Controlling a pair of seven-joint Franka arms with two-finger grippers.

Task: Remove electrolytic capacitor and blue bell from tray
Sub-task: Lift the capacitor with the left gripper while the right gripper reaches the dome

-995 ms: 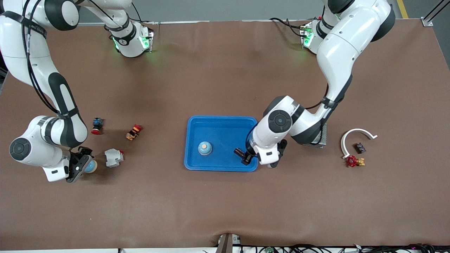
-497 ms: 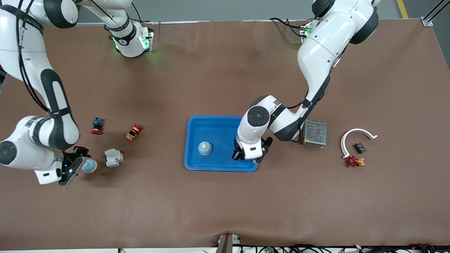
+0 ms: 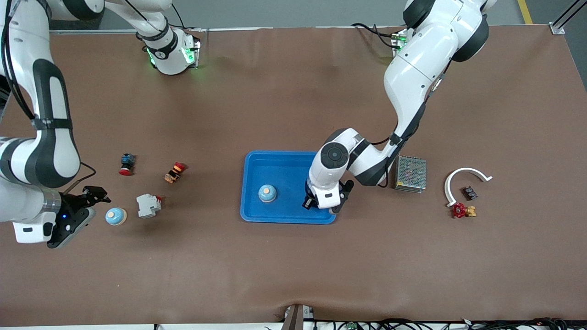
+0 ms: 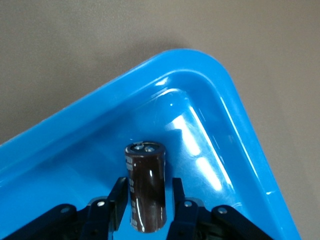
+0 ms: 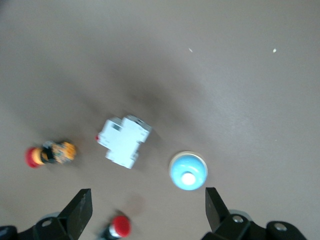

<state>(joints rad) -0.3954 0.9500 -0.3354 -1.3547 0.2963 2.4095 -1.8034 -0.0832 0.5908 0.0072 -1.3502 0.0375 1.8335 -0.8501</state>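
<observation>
Left gripper (image 3: pixel 310 202) is down in the blue tray (image 3: pixel 289 158) near a corner, fingers (image 4: pixel 118 202) still closing around the dark capacitor (image 4: pixel 146 186) — whether it touches the tray floor is hard to tell. One bell (image 3: pixel 267 193) sits in the tray already. Right gripper (image 3: pixel 90 198) hangs spread wide and empty — the other bell (image 3: pixel 115 216) sits on the table beside the white breaker (image 3: pixel 148 205).

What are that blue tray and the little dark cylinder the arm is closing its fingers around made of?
The blue tray looks like glossy moulded plastic: bright highlights streak its rounded rim and floor. The capacitor, between the left gripper's closing fingers, seems wrapped in a shiny dark brown sleeve, probably plastic over a metal can, though that cannot be confirmed.
</observation>
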